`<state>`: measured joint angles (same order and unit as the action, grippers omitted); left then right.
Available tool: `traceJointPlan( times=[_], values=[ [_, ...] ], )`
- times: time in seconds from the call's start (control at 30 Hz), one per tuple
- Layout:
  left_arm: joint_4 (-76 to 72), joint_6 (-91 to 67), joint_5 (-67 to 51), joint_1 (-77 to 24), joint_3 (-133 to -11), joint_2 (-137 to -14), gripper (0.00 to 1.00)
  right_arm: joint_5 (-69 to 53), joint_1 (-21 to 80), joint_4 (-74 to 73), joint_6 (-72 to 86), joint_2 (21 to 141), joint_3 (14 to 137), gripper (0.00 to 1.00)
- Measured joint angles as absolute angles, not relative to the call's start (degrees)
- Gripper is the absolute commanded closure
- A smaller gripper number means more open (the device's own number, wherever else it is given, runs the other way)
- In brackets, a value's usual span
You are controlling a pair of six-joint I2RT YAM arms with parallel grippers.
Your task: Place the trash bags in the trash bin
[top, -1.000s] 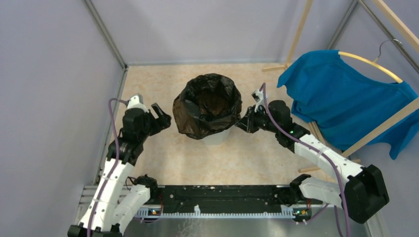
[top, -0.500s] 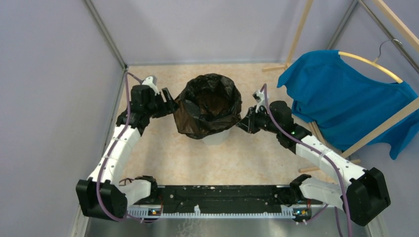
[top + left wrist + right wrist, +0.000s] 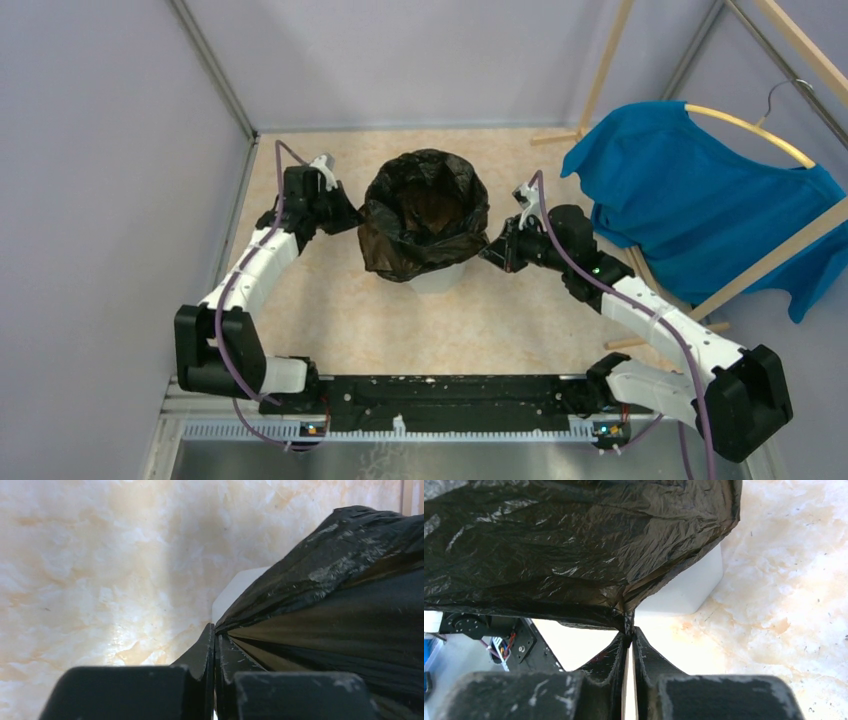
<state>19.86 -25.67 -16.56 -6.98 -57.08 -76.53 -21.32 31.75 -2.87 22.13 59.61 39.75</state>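
Observation:
A glossy black trash bag (image 3: pixel 420 215) is draped over the mouth of the white trash bin (image 3: pixel 438 277), which stands upright mid-floor with only its base showing below the plastic. My left gripper (image 3: pixel 352 215) is shut on the bag's left edge; in the left wrist view its fingertips (image 3: pixel 215 630) pinch the stretched, brownish film (image 3: pixel 330 605), with the bin's white wall (image 3: pixel 235 590) behind. My right gripper (image 3: pixel 489 251) is shut on the bag's right lower edge. In the right wrist view the bag (image 3: pixel 574 545) fans out from the fingertips (image 3: pixel 629 632) over the bin (image 3: pixel 689 590).
A blue T-shirt (image 3: pixel 700 210) hangs on a wooden hanger and rack (image 3: pixel 780 245) at the right. Grey walls close the left and back sides. The marbled beige floor (image 3: pixel 500 320) spreads around the bin, and a black rail (image 3: pixel 450 400) lies at the near edge.
My left arm swung down and in to the bag's left side, and its gripper went from open to shut on the bag. My right gripper tightened slightly on the right edge.

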Motion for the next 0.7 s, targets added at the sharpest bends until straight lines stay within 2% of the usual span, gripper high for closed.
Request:
traceJointPlan(
  times=[0.1, 0.53, 0.57, 0.63, 0.7],
  values=[
    [19.4, -26.0, -18.9, -7.0, -55.8, -78.1, 1.00, -22.3, 31.7, -3.1, 22.3, 59.6, 39.9, 1.00],
    [16.3, -30.1, -25.6, -7.0, -47.0, -79.1, 1.00, -22.7, 31.7, -1.1, 24.6, 62.2, 39.6, 1.00],
    [16.3, -30.2, -25.8, -7.0, -46.8, -79.0, 0.97, -22.7, 31.7, -0.8, 24.7, 62.3, 39.4, 1.00],
    [16.4, -30.1, -26.0, -7.0, -46.7, -78.3, 0.88, -22.7, 31.7, -0.9, 24.7, 62.4, 39.1, 0.93],
    [16.8, -30.0, -25.9, -7.0, -46.7, -77.3, 0.75, -22.5, 31.7, -0.9, 24.6, 62.4, 39.1, 0.86]
  ],
)
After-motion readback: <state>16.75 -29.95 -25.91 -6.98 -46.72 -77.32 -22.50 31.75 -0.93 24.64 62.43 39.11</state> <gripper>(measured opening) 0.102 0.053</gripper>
